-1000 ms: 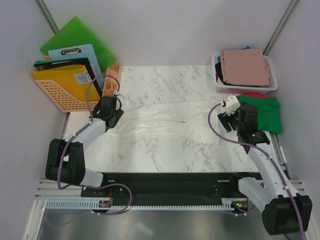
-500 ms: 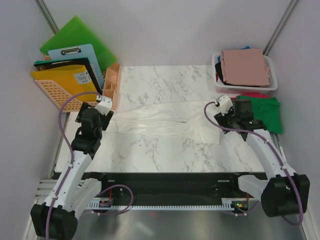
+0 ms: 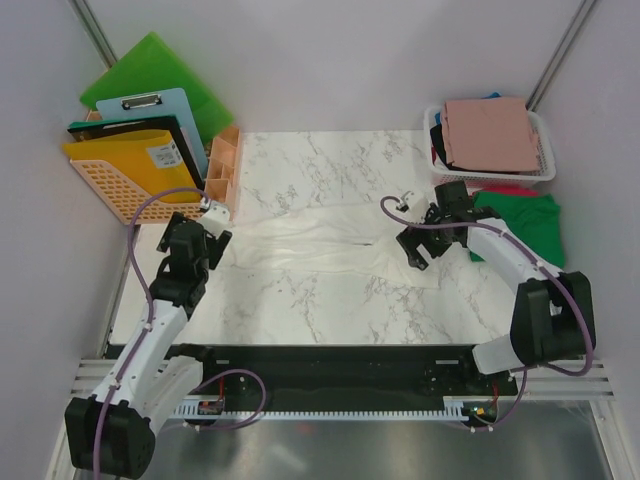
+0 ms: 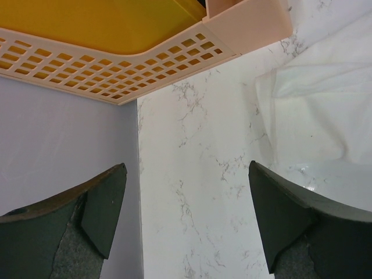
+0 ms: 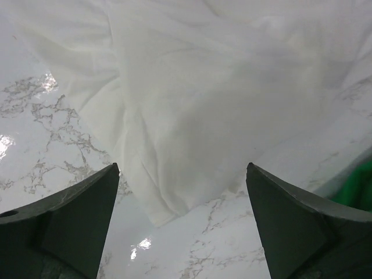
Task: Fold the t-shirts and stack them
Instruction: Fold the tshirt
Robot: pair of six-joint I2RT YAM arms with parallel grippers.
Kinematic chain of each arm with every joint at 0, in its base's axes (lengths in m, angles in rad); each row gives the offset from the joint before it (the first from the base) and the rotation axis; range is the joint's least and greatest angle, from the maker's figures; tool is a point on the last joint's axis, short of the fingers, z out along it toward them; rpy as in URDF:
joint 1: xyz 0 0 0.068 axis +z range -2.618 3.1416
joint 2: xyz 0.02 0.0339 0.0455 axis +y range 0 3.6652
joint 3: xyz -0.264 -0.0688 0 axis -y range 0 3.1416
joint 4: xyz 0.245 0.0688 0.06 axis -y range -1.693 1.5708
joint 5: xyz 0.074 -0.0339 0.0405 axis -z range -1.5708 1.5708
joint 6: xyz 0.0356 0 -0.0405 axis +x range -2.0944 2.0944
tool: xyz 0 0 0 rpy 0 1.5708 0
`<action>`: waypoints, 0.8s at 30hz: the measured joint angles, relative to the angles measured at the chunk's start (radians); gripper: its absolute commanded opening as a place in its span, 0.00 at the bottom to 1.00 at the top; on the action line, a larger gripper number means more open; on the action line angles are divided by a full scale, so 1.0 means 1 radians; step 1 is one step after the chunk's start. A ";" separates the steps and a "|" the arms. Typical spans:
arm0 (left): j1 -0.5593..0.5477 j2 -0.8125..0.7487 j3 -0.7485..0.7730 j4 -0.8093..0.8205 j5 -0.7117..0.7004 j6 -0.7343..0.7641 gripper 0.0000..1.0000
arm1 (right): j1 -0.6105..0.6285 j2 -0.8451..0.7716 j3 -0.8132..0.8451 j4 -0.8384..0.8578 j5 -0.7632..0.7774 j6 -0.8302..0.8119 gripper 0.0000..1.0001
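A cream-white t-shirt (image 3: 330,245) lies spread in a long wrinkled band across the middle of the marble table (image 3: 310,310). My left gripper (image 3: 212,236) is open and empty at the shirt's left end. In the left wrist view, bare marble lies between its fingers (image 4: 186,168) and the shirt's edge (image 4: 325,99) is at the right. My right gripper (image 3: 414,250) is open and empty, low over the shirt's right corner (image 5: 192,110). A green t-shirt (image 3: 528,225) lies folded at the right. A dusty-pink t-shirt (image 3: 490,130) tops the basket pile.
A white mesh basket (image 3: 545,170) at the back right holds the pink shirt over black, blue and red cloth. An orange basket (image 3: 130,180) with green boards and a clipboard stands at the back left, with a peach box (image 3: 222,165) beside it. The left wall (image 4: 64,139) is close.
My left gripper has drawn back a little from the shirt's left edge as its arm swung. My right gripper has moved left, from beside the green shirt to over the white shirt's right corner.
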 measured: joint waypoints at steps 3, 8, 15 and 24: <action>0.000 0.007 -0.003 0.000 0.001 0.000 0.92 | 0.000 0.101 0.000 -0.022 -0.007 -0.013 0.95; 0.000 0.010 -0.003 0.006 0.003 0.000 0.92 | -0.001 0.196 0.000 -0.036 -0.006 -0.026 0.93; 0.000 0.010 -0.003 0.006 0.003 0.001 0.93 | -0.009 0.217 -0.026 -0.042 0.045 -0.062 0.95; 0.000 0.031 -0.003 0.008 0.005 0.001 0.93 | -0.111 0.101 -0.120 -0.131 0.122 -0.174 0.96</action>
